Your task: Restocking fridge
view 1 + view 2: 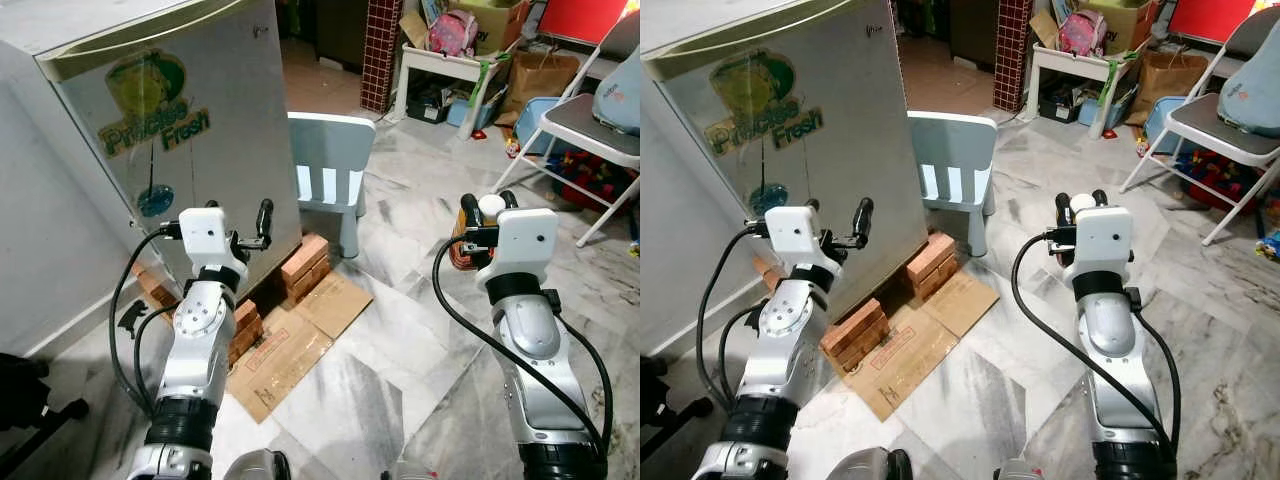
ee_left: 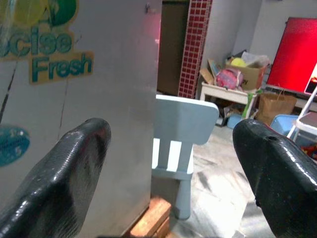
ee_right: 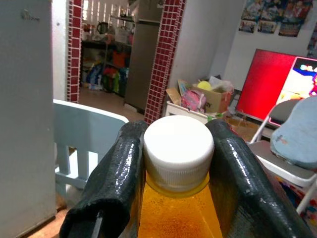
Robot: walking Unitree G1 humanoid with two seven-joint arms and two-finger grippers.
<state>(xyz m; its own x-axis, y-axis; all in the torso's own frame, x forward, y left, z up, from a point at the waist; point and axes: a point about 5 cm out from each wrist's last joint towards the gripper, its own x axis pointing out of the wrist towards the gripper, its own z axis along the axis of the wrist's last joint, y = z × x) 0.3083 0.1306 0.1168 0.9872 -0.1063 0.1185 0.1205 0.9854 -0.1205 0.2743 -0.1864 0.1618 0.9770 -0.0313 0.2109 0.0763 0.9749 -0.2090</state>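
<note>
A white fridge (image 1: 190, 130) stood closed w/ a green-and-yellow "Precise Fresh" sticker (image 1: 152, 112) on its door; it was raised on stacks of red bricks (image 1: 305, 265), and flattened cardboard (image 1: 295, 340) lay on the marble floor (image 1: 400, 330) at the fridge's base. Just beside the fridge's door edge stood a pale blue child's chair (image 1: 330, 175), its back toward the robot. Well apart from the fridge, across the floor, was a grey folding chair (image 1: 590, 125) w/ a blue cushion on it, and a small white bench (image 1: 445, 65) carrying a pink bag (image 1: 452, 32) and a cardboard box. A red-tiled pillar (image 1: 380, 50) rose behind the blue chair.

Left gripper (image 1: 230, 228) was raised right in front of the fridge door, near its lower half, fingers (image 2: 74, 168) spread wide apart w/ nothing between them. Right gripper (image 3: 176, 148) was held up away from the fridge, past the blue chair, clamped on the neck of a bottle (image 3: 178, 213) of orange liquid w/ a white cap (image 3: 178, 148); both fingers pressed against the cap's sides. The bottle stood upright in the grip, outside the fridge.
</note>
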